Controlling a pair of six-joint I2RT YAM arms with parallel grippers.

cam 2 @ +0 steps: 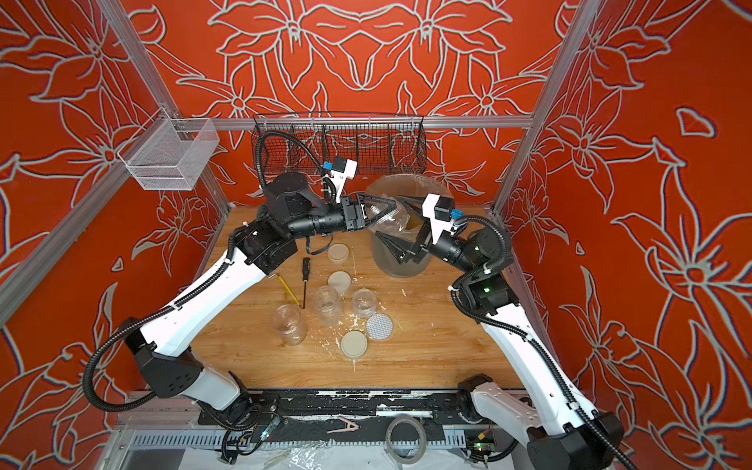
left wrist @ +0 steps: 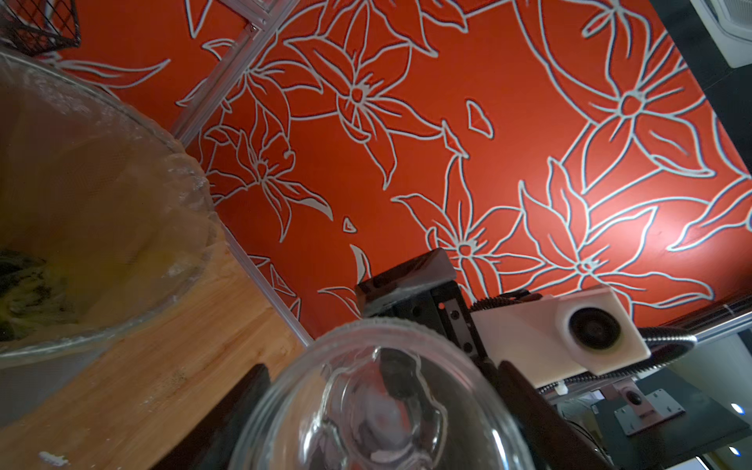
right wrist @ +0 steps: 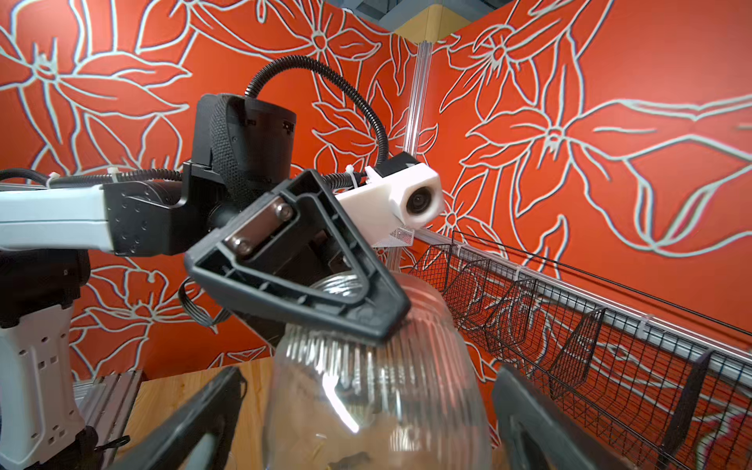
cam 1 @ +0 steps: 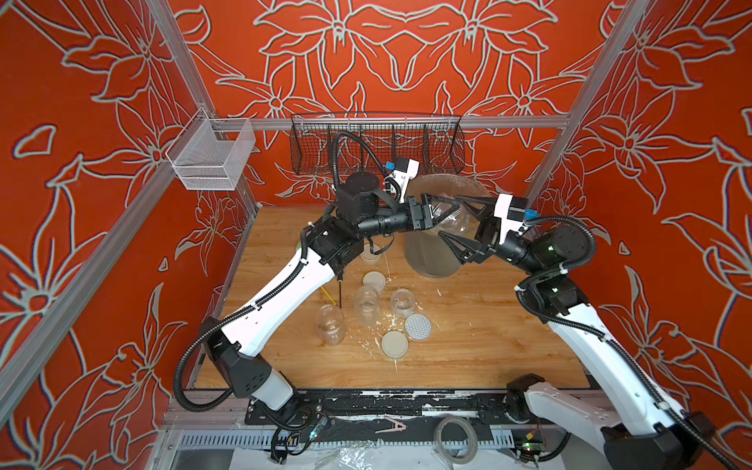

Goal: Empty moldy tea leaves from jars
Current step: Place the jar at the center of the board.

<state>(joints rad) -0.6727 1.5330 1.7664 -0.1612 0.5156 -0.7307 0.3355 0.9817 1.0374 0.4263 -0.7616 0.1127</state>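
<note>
Left wrist view: jar (left wrist: 378, 407) cropped by frame edge, contents unclear.

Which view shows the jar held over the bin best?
Right wrist: the jar fills the lower middle of the frame, its ribbed wall clear. Left wrist shows only one rounded end, cropped; in both top views it is small and glare-blurred.
</note>
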